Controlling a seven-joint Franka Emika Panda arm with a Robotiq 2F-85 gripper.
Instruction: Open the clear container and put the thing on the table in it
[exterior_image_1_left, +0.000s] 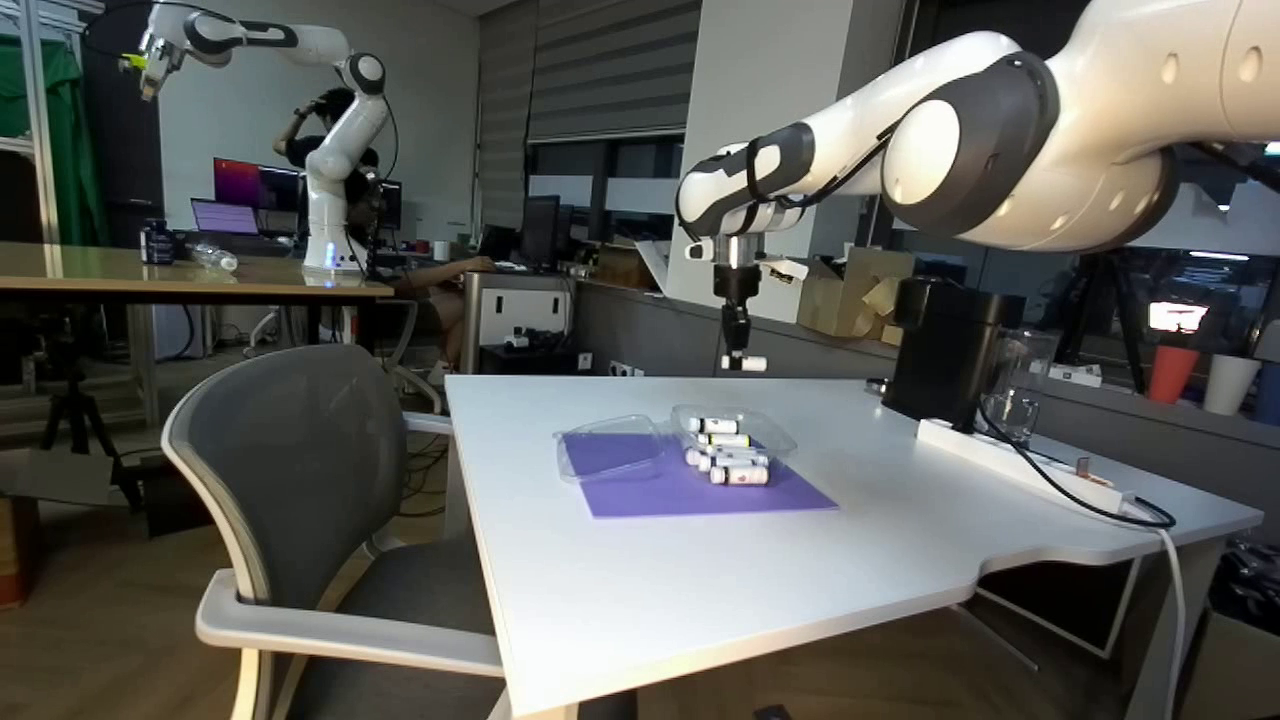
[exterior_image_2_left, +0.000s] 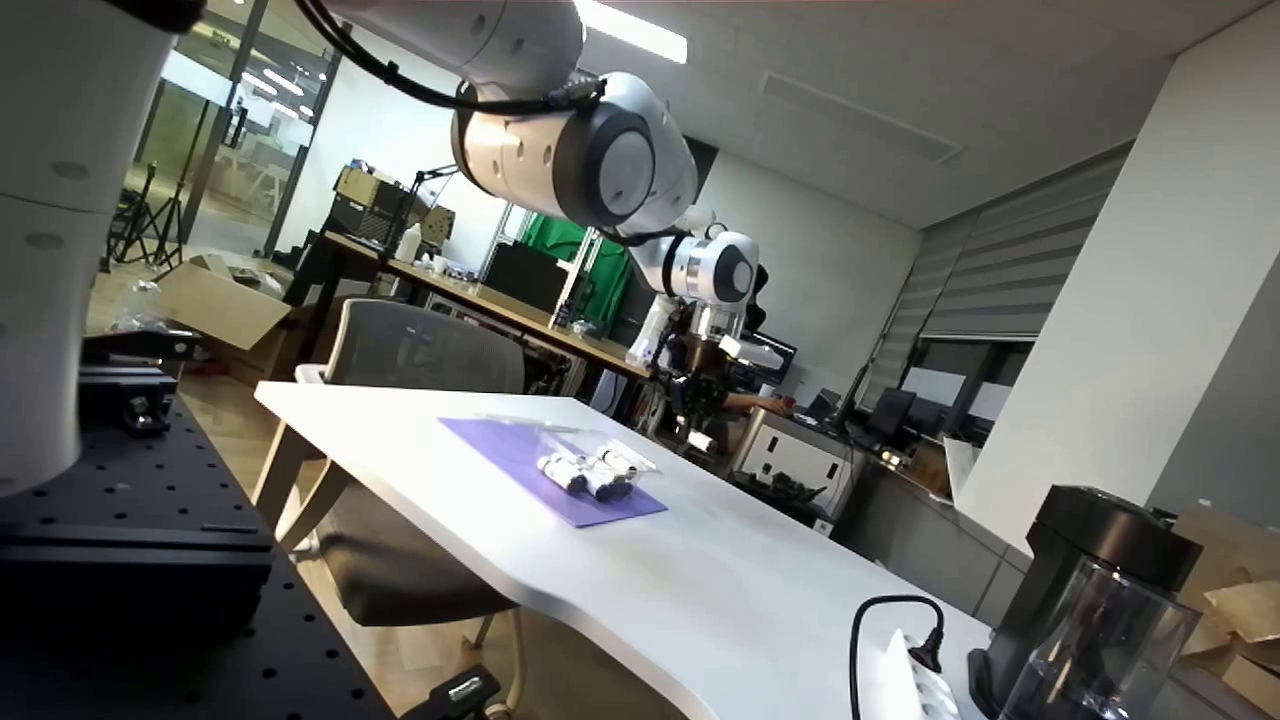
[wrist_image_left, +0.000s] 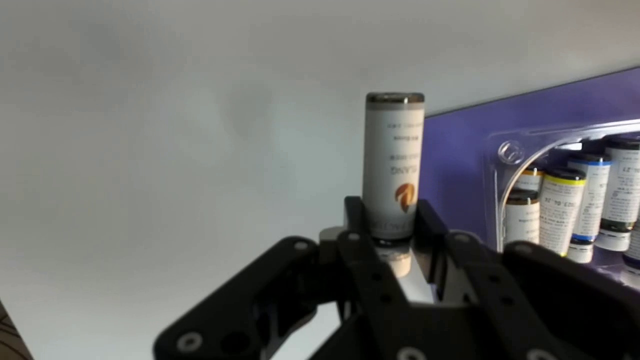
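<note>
The clear container (exterior_image_1_left: 782, 436) stands open on a purple mat (exterior_image_1_left: 690, 505) on the white table (exterior_image_1_left: 720, 590). Its see-through lid part (exterior_image_1_left: 608, 452) lies folded out beside it. Several small white-labelled bottles (exterior_image_1_left: 738, 475) lie in it; they also show in the wrist view (wrist_image_left: 562, 207). My gripper (wrist_image_left: 392, 220) is shut on a small white bottle (wrist_image_left: 393, 160) with an orange leaf-like mark. In both exterior views the gripper (exterior_image_1_left: 738, 355) (exterior_image_2_left: 692, 425) holds this bottle (exterior_image_1_left: 750, 364) (exterior_image_2_left: 701, 441) above table height near the table's far edge, away from the container.
A black machine (exterior_image_1_left: 945, 350) with a clear tank and a white power strip (exterior_image_1_left: 1020, 470) with a black cable stand along a table side. A grey chair (exterior_image_1_left: 300, 480) stands against the table. A dark perforated base plate (exterior_image_2_left: 200, 600) is beside the table.
</note>
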